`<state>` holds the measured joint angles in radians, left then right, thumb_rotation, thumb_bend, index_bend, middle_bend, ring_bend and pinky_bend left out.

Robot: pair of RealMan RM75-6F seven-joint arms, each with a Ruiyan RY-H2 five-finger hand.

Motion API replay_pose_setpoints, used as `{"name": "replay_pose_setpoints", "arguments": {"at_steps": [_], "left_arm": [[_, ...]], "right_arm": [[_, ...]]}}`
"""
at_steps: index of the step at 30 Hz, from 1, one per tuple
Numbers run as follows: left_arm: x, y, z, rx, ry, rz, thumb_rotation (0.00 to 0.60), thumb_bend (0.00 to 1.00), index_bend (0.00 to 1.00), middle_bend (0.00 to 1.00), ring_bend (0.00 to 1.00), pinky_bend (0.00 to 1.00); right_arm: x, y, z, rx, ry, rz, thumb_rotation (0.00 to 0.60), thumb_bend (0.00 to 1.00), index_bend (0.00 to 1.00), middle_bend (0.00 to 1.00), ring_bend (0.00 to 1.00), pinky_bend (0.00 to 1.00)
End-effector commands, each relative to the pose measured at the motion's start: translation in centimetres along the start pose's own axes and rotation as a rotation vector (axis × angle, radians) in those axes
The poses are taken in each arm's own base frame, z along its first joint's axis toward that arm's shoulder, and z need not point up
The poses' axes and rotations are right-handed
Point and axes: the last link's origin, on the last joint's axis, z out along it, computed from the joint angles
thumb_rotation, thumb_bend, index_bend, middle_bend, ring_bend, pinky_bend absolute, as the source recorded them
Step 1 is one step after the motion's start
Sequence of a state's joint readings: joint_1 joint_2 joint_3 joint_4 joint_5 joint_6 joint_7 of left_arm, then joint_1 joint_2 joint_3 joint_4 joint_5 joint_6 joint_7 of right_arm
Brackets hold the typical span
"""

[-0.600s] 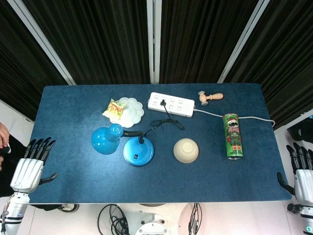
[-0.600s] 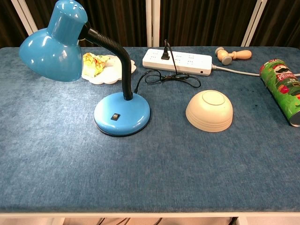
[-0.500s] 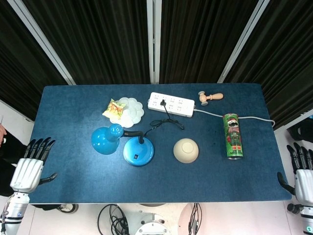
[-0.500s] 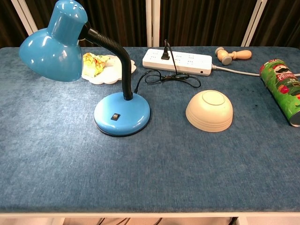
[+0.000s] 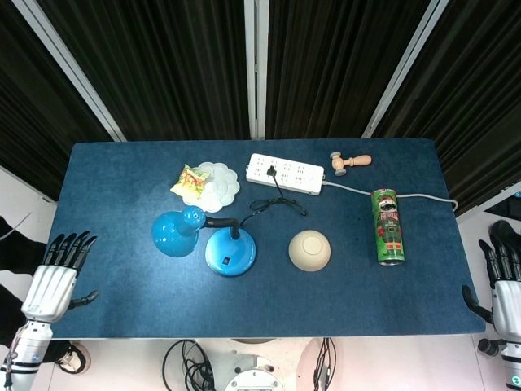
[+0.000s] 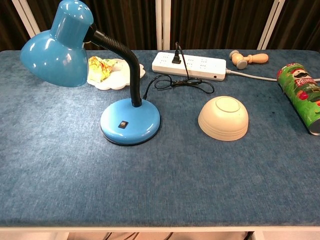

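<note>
Two hands hang off the near corners of the surface [image 5: 114, 179], fingers spread and holding nothing. The left hand [image 5: 53, 285] has slid slightly right and nearer since a moment ago; the right hand [image 5: 506, 289] has stayed still, so neither has engaged anything. Nearest the left is the blue lamp [image 5: 207, 240], near centre; nearest the right, the green can [image 5: 387, 226] lying by the right edge. Open cloth runs along the near edge.
</note>
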<state>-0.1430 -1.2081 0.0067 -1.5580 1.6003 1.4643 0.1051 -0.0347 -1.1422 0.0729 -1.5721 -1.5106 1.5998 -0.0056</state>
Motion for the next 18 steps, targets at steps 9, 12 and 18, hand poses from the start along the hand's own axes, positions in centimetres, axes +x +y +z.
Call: {"name": "replay_pose_setpoints", "arguments": {"at_steps": [9,12,18], "left_arm": [[-3.4,2.0,0.9,-0.067,-0.131,-0.006,0.600,0.07,0.04,0.11,0.04,0.07],[-5.0,2.9,2.2,-0.117,-0.191,-0.010,0.600,0.12,0.06,0.24,0.21,0.26],[-7.1,5.9,4.1,-0.223,-0.157,-0.025,0.600,0.33,0.13,0.70,0.70,0.69]], "right_arm": [[0.0,0.4,-0.2,-0.009,-0.004,0.006,0.600,0.28,0.00,0.00,0.00,0.00],[0.3,0.2,-0.1,0.001,0.006,0.015,0.600,0.28,0.00,0.00,0.00,0.00],[0.4,-0.1,-0.2,0.010,0.004,0.015,0.600,0.28,0.00,0.00,0.00,0.00]]}}
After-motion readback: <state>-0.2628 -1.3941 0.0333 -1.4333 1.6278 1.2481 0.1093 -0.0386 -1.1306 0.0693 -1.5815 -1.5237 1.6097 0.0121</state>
